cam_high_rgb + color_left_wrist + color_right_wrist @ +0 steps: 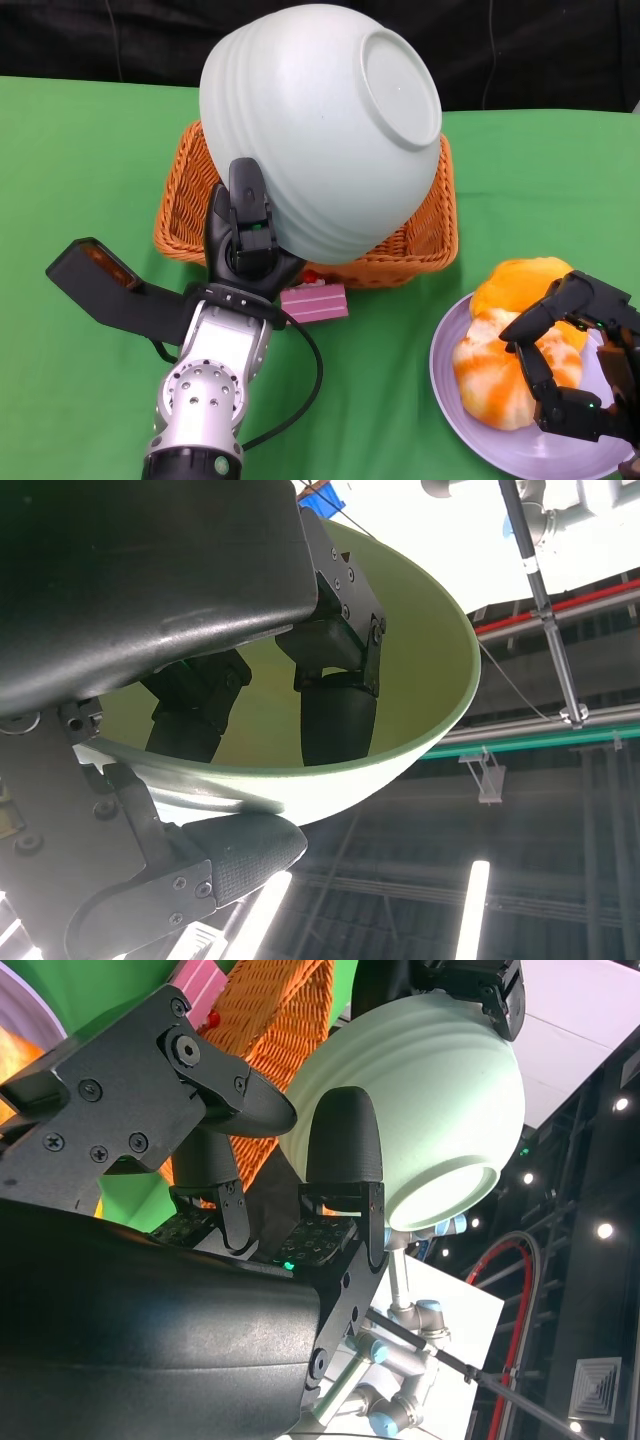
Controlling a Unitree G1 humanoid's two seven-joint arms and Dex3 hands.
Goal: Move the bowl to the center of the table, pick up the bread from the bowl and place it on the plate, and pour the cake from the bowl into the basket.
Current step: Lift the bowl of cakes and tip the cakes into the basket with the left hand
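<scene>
Pale green ribbed ceramic bowl (320,130) is up in the air, tipped over so its round foot faces the head camera, hanging above the orange woven wicker basket (420,235) at the far middle of the green worktop (90,160); my left hand (245,235) is grasping it by the rim, and the left wrist view shows fingers (335,715) pressed inside the bowl's wall with another digit outside under the rim; the inside I can see there holds nothing. Pink slice of cake with a red topping (315,298) lies on the worktop just beside the basket's near wall, outside it, close to my left wrist. Over on the right, the lilac round plate (450,400) carries the orange-and-white marbled bread (495,375), with a second orange piece (520,285) behind it, touching; my right hand (570,350) hovers over the bread with fingers closed together, holding nothing; whether the fingertips touch the loaf I cannot tell.
</scene>
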